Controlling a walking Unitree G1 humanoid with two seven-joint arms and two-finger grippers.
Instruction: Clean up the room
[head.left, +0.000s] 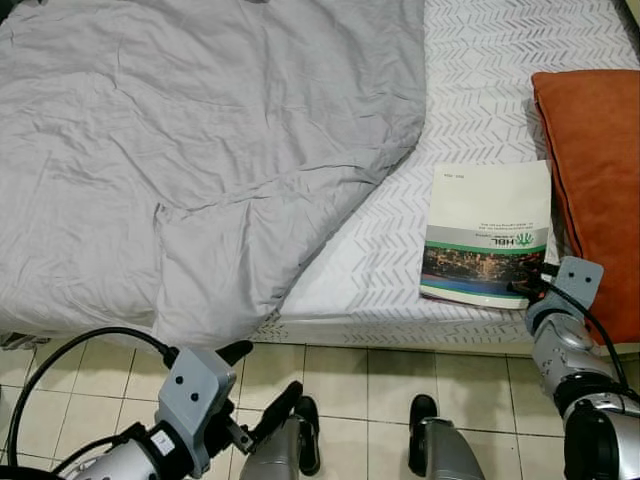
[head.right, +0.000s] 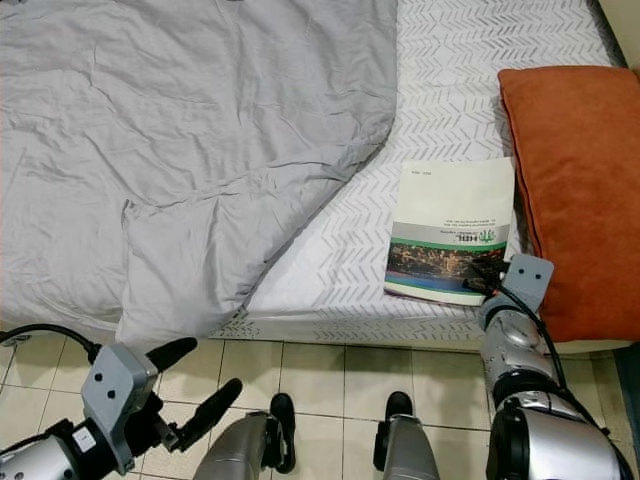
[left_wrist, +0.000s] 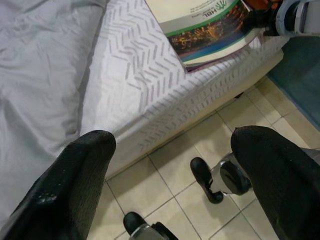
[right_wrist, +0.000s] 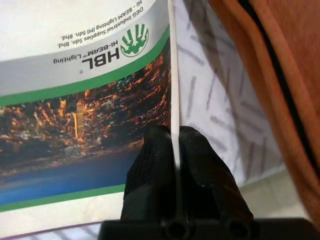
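A white catalogue (head.left: 485, 225) with a green stripe and a city photo lies on the patterned sheet near the bed's front edge, beside an orange pillow (head.left: 595, 160). My right gripper (head.left: 528, 290) is at the catalogue's near right corner. In the right wrist view the two black fingers (right_wrist: 155, 155) are shut on the thin edge of the catalogue (right_wrist: 75, 75). My left gripper (head.left: 265, 372) hangs open high over the tiled floor, in front of the bed, holding nothing.
A rumpled grey duvet (head.left: 200, 130) covers the left and middle of the bed and droops over the front edge. My two feet (head.left: 310, 430) stand on beige floor tiles close to the bed. A blue mat (left_wrist: 300, 75) lies on the floor at the right.
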